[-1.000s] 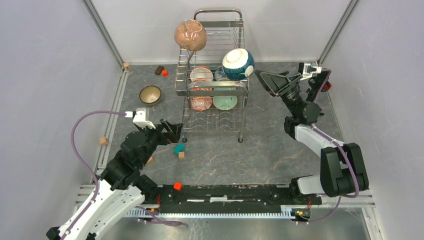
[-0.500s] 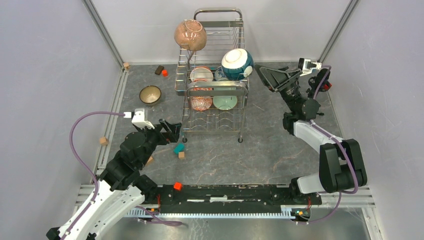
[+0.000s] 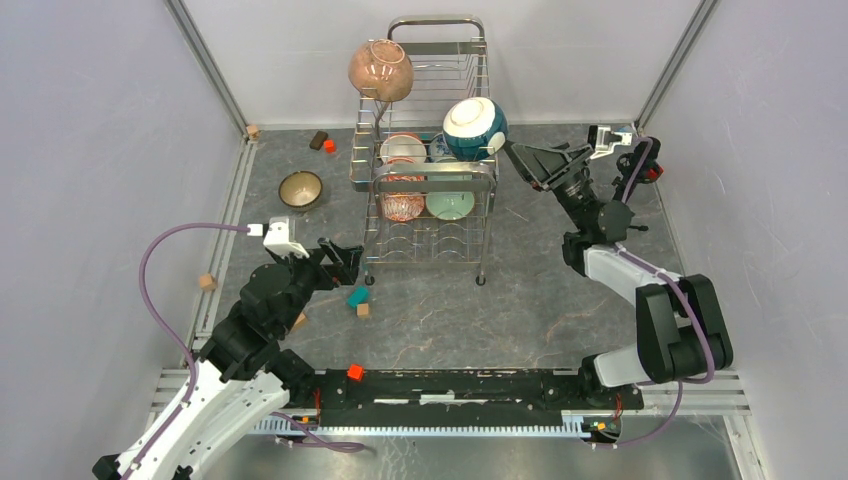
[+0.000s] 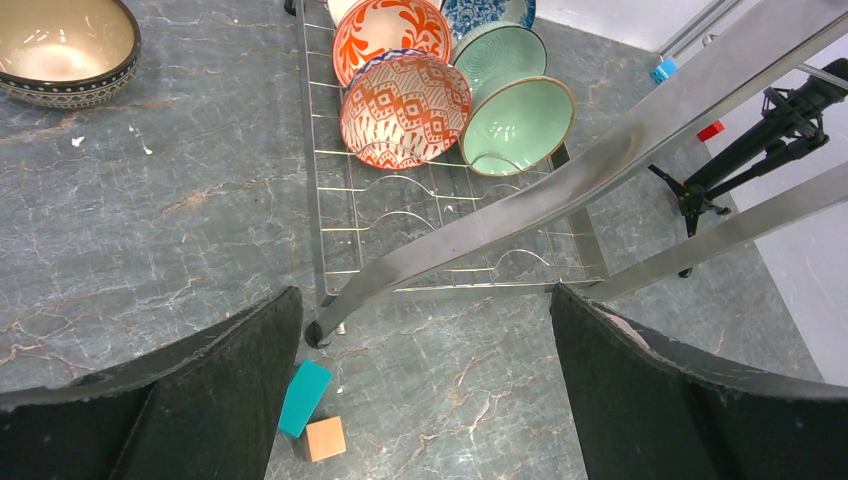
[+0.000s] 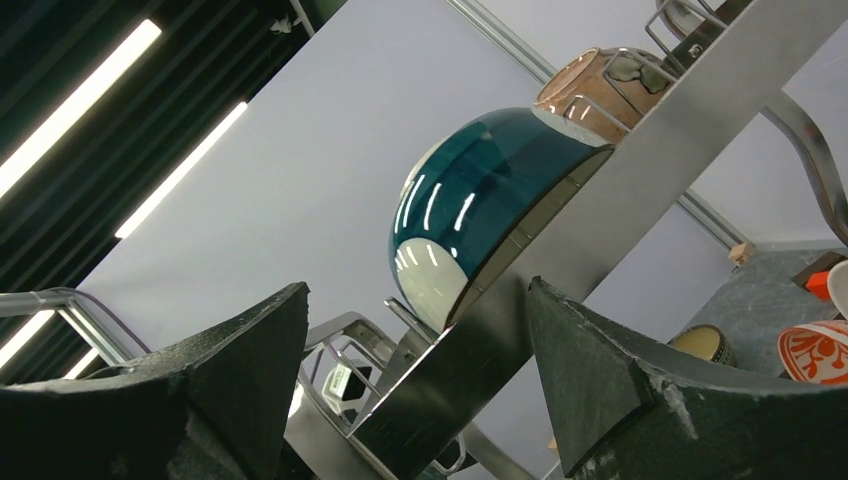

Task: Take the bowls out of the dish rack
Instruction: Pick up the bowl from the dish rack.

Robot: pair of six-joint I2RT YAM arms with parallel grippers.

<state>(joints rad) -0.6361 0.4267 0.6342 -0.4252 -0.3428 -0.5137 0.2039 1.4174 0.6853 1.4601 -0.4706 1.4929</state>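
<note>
The chrome dish rack (image 3: 436, 173) stands at the table's back centre. On its upper tier sit a pink-brown bowl (image 3: 380, 70) and a teal-and-white bowl (image 3: 476, 128). Lower down are a red-patterned bowl (image 4: 404, 110), a pale green bowl (image 4: 516, 125) and others behind them. A dark patterned bowl (image 3: 301, 189) sits on the table left of the rack. My right gripper (image 3: 515, 156) is open just right of the teal-and-white bowl (image 5: 470, 210), with a rack rail (image 5: 560, 250) just beyond its fingertips. My left gripper (image 3: 348, 262) is open and empty by the rack's front left leg (image 4: 470, 235).
A teal block (image 4: 303, 397) and a wooden block (image 4: 324, 439) lie under my left gripper. A red block (image 3: 354, 372) sits near the arm bases, another wooden one (image 3: 207, 282) at the left rail. Brown and red blocks (image 3: 323, 142) lie behind the dark bowl. Walls enclose the table.
My right gripper has barely moved and is still at the rack beside the teal-and-white bowl. The left arm and the bowls have not moved.
</note>
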